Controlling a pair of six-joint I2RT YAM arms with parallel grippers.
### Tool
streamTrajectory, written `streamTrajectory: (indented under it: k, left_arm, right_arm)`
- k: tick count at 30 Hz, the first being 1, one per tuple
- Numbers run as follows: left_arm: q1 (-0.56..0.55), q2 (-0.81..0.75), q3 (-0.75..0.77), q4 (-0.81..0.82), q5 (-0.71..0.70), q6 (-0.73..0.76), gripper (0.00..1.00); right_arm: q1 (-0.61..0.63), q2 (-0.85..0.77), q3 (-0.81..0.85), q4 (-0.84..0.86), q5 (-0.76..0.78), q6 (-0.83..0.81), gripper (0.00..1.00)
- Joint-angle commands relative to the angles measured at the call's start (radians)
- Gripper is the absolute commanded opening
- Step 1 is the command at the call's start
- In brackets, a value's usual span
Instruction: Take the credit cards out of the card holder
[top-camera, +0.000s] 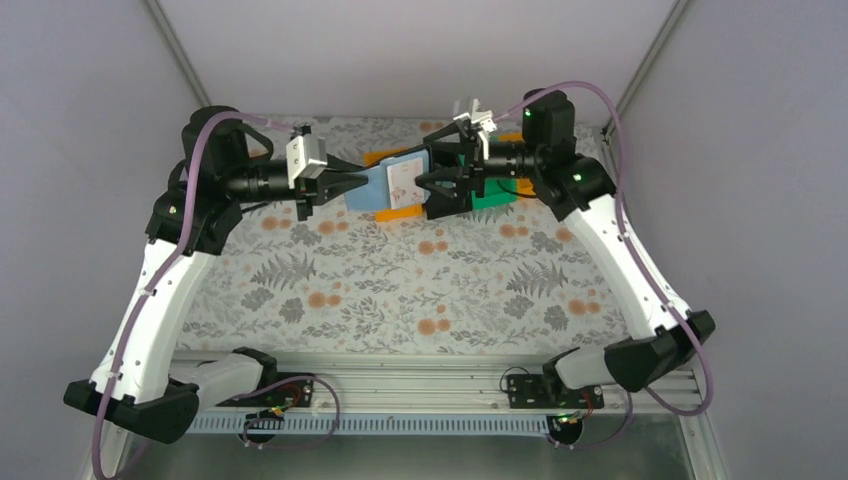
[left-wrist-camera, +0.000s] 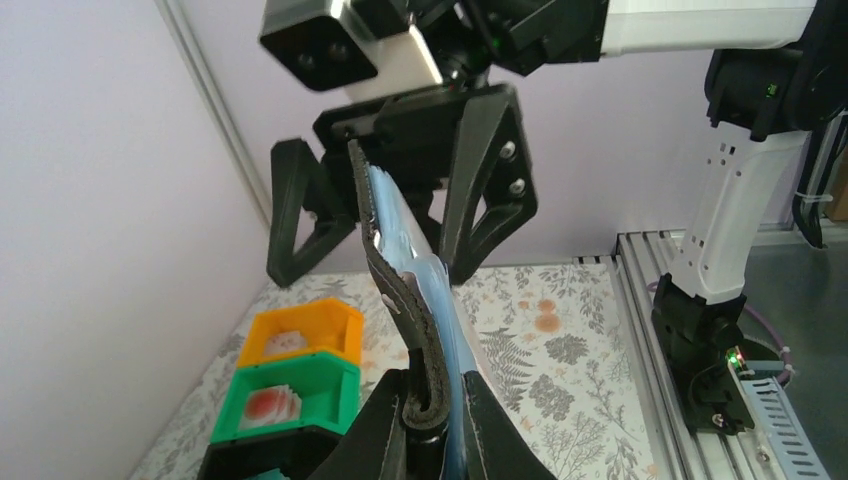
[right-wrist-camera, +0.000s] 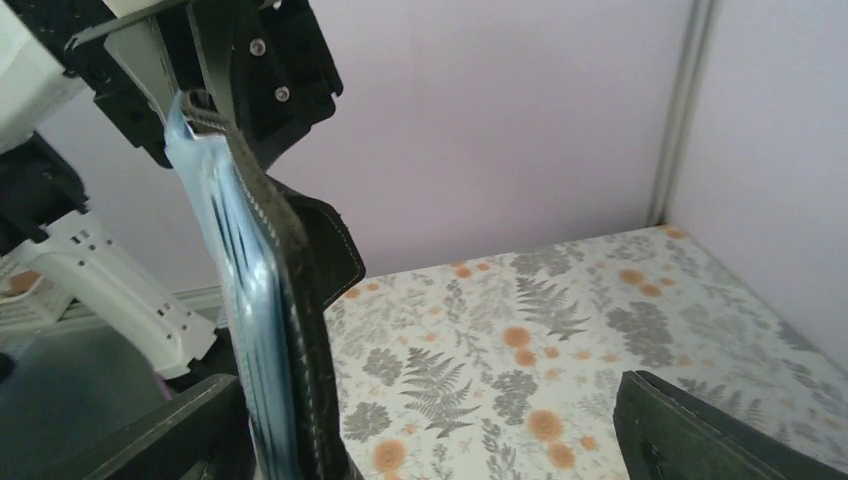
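The black card holder (top-camera: 378, 188) hangs in the air over the far side of the table, its pale blue inner faces turned up toward the top camera. A pale credit card (top-camera: 403, 180) shows on its right half. My left gripper (top-camera: 362, 178) is shut on the holder's left edge. In the left wrist view the black cover (left-wrist-camera: 425, 340) is pinched between the fingers. My right gripper (top-camera: 432, 170) stands open, its fingers either side of the holder's right end. In the right wrist view the holder (right-wrist-camera: 290, 300) stands edge-on beside the left finger (right-wrist-camera: 150, 430), with a wide gap to the other finger.
Below the holder, against the back wall, stand an orange bin (left-wrist-camera: 300, 335), a green bin (left-wrist-camera: 290, 395) and a black bin (left-wrist-camera: 265, 460); the orange and green ones hold cards. The floral cloth (top-camera: 420, 290) covers the table. A metal rail (top-camera: 420, 385) runs along the near edge.
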Motion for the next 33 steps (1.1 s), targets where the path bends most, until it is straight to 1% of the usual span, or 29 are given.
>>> streamTrajectory:
  k: [1, 2, 5, 8, 9, 11, 15, 16, 17, 18, 19, 20, 21, 23, 24, 26, 28, 30, 31, 32, 33]
  left_arm:
    - [-0.001, -0.012, -0.017, 0.084, 0.030, -0.042, 0.02]
    - [-0.002, -0.010, -0.021, 0.090, 0.030, -0.047, 0.02]
    - [-0.001, -0.010, -0.043, 0.100, 0.018, -0.058, 0.02]
    - [-0.002, -0.015, -0.062, 0.115, -0.007, -0.082, 0.02]
    - [-0.002, -0.016, -0.065, 0.119, -0.019, -0.088, 0.02]
    - [-0.001, -0.018, -0.074, 0.130, -0.063, -0.117, 0.02]
    - [0.002, -0.011, -0.093, 0.143, -0.201, -0.175, 0.03]
    - [0.002, -0.008, -0.098, 0.146, -0.242, -0.192, 0.14]
    - [0.003, -0.006, -0.104, 0.147, -0.297, -0.211, 0.36]
    - [0.006, -0.004, -0.109, 0.146, -0.374, -0.228, 0.55]
    - [0.010, -0.001, -0.114, 0.144, -0.429, -0.238, 0.67]
    - [0.016, 0.003, -0.116, 0.139, -0.484, -0.243, 0.74]
    - [0.023, 0.005, -0.116, 0.135, -0.538, -0.244, 0.77]
    - [0.045, 0.002, -0.121, 0.145, -0.659, -0.250, 0.79]
    - [0.054, -0.003, -0.120, 0.153, -0.695, -0.246, 0.80]
    - [0.062, -0.008, -0.107, 0.159, -0.702, -0.211, 0.80]
    - [0.061, -0.007, -0.084, 0.148, -0.644, -0.178, 0.79]
    - [0.061, -0.005, -0.066, 0.141, -0.546, -0.176, 0.78]
    - [0.061, -0.003, -0.064, 0.139, -0.479, -0.177, 0.74]
    - [0.060, -0.003, -0.068, 0.142, -0.370, -0.183, 0.70]
    - [0.057, -0.003, -0.081, 0.151, -0.290, -0.211, 0.67]
  right_arm:
    - [0.003, 0.061, 0.030, -0.036, -0.165, 0.010, 0.86]
    - [0.006, 0.060, 0.015, -0.013, -0.198, 0.021, 0.78]
    - [0.009, 0.058, -0.014, 0.023, -0.245, 0.036, 0.34]
    - [0.008, 0.059, -0.019, 0.020, -0.261, 0.031, 0.06]
    - [0.007, 0.058, -0.021, 0.019, -0.267, 0.030, 0.04]
    - [0.007, 0.054, -0.023, 0.013, -0.282, 0.022, 0.04]
    - [0.006, 0.037, -0.048, 0.034, -0.292, 0.027, 0.04]
    - [0.007, 0.035, -0.054, 0.042, -0.275, 0.038, 0.04]
    - [0.005, 0.032, -0.060, 0.051, -0.243, 0.055, 0.04]
    - [0.004, 0.029, -0.064, 0.062, -0.206, 0.076, 0.04]
    - [0.001, 0.027, -0.072, 0.077, -0.156, 0.103, 0.04]
    - [-0.001, 0.027, -0.079, 0.091, -0.101, 0.140, 0.04]
    - [-0.006, 0.026, -0.089, 0.110, -0.052, 0.174, 0.04]
    - [-0.016, 0.023, -0.128, 0.152, 0.015, 0.241, 0.04]
    - [-0.019, 0.020, -0.145, 0.172, 0.058, 0.272, 0.04]
    - [-0.020, 0.032, -0.156, 0.183, 0.211, 0.340, 0.04]
    - [-0.020, 0.058, -0.135, 0.148, 0.353, 0.398, 0.04]
    - [-0.019, 0.081, -0.110, 0.108, 0.450, 0.443, 0.04]
    - [-0.017, 0.091, -0.100, 0.094, 0.484, 0.462, 0.04]
    - [-0.014, 0.101, -0.092, 0.086, 0.502, 0.471, 0.04]
    - [-0.006, 0.110, -0.087, 0.082, 0.507, 0.473, 0.04]
